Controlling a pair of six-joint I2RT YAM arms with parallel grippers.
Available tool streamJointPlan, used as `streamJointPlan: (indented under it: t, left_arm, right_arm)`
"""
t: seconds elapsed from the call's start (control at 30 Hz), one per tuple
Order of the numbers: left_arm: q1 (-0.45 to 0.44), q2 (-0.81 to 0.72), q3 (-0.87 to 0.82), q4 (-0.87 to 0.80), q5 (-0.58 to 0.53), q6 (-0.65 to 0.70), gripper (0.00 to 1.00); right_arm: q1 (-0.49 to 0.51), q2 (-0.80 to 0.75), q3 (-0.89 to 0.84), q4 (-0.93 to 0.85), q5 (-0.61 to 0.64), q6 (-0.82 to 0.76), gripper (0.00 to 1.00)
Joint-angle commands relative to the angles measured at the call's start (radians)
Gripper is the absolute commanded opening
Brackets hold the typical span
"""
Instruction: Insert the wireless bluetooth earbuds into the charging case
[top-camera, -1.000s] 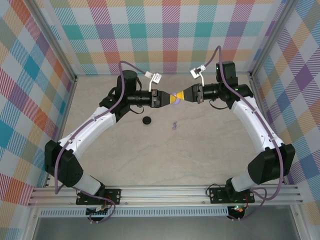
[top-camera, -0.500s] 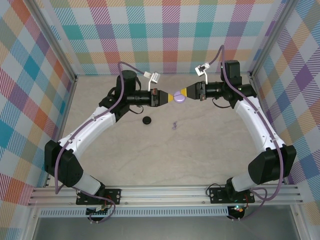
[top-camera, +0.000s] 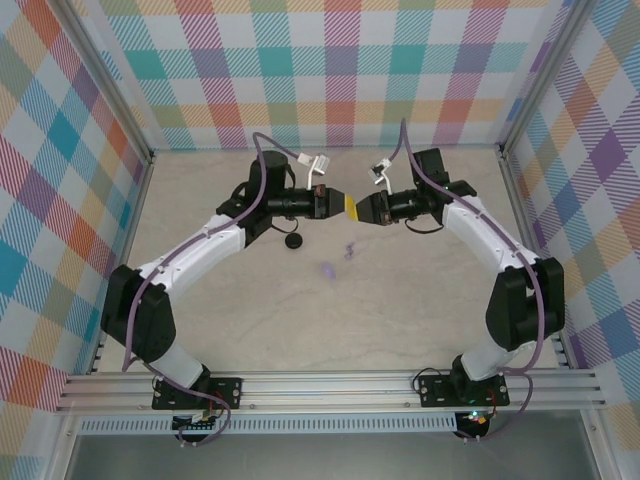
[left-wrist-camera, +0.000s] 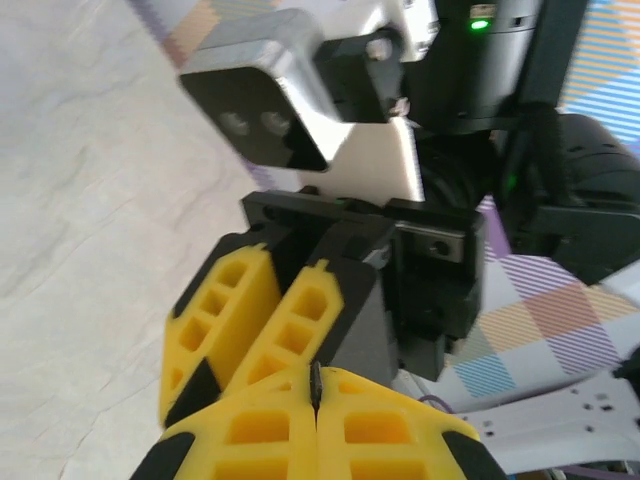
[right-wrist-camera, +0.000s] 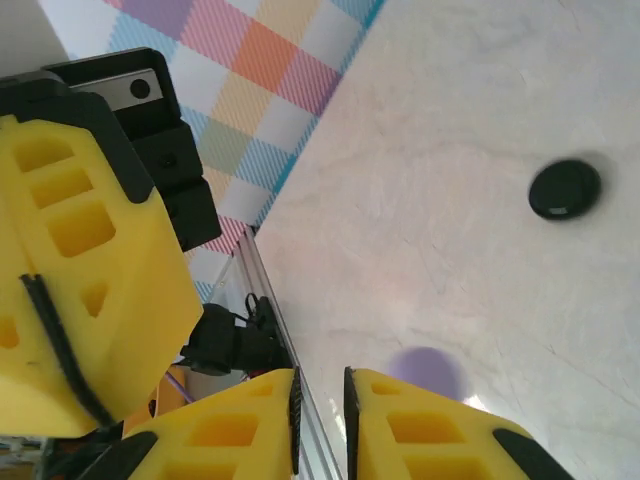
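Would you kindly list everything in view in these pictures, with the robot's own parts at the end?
round case: 1, black, on the table below the left gripper's wrist
lavender disc: 1, pale lavender, blurred, mid-table nearer the grippers than the bases
earbuds: 2, purple, tiny, on the table just beyond the lavender disc
table: 1, beige
walls: 3, multicoloured plaid, left, back and right
rail: 1, silver, near edge
left gripper: 1, yellow fingers, shut, empty, facing the right one
right gripper: 1, yellow fingers, slightly open, empty
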Motion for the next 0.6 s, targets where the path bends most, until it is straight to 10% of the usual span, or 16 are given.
streamJointPlan:
  t: [0.0,0.57]
  left_arm:
    - [-0.004,0.028,-0.040,0.021,-0.082,-0.004,0.04]
    - [0.059,-0.221,-0.242,-0.381,-0.572,0.101,0.20]
  right_arm:
    - [-0.003,0.038,-0.030,0.074,0.004,0.022,0.19]
    - [0.034,0.080,-0.121,0.016,0.259,0.002,0.34]
